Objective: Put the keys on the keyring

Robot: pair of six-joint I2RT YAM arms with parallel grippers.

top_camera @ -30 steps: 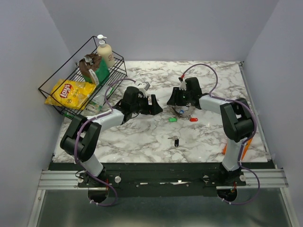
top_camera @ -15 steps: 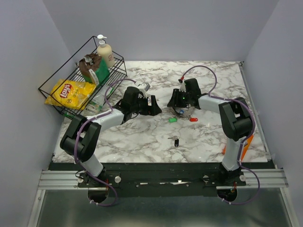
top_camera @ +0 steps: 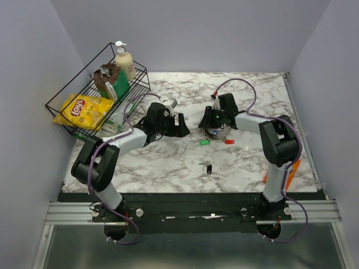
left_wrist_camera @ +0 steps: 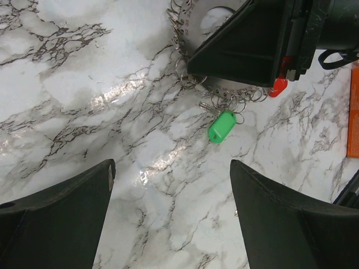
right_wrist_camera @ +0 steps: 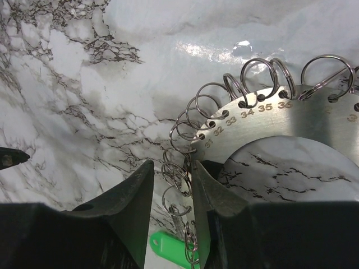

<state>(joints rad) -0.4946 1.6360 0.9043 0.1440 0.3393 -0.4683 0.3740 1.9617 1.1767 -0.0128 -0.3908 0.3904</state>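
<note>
**Keyring beneath the right claw, keys lying close by**

Flat silvery metal keyring, a hoop punched with numbered holes and fringed with small wire loops, lies on the white, grey-veined marble table near its middle. The right gripper is down at the hoop's left rim. Its jaws stand narrow, and a few of the wire loops show in the slim gap. One finger covers part of the hoop's band and the other sits outside the rim. Whether the pads actually pinch the metal cannot be told.

The left gripper hovers just left of the keyring, apart from it. Its jaws are spread wide with only bare marble between them.

The small key with the green plastic head lies at the near edge of the keyring, touching the fringe of loops. Whether it is hooked into one is unclear. The red-headed key lies just beside the hoop's near right edge. The black-headed key rests alone nearer the arm bases, well apart from the keyring.

A flat orange rectangular piece lies toward the table's right side. A black wire basket at the far left holds a yellow crisp bag and a cream pump bottle.
</note>
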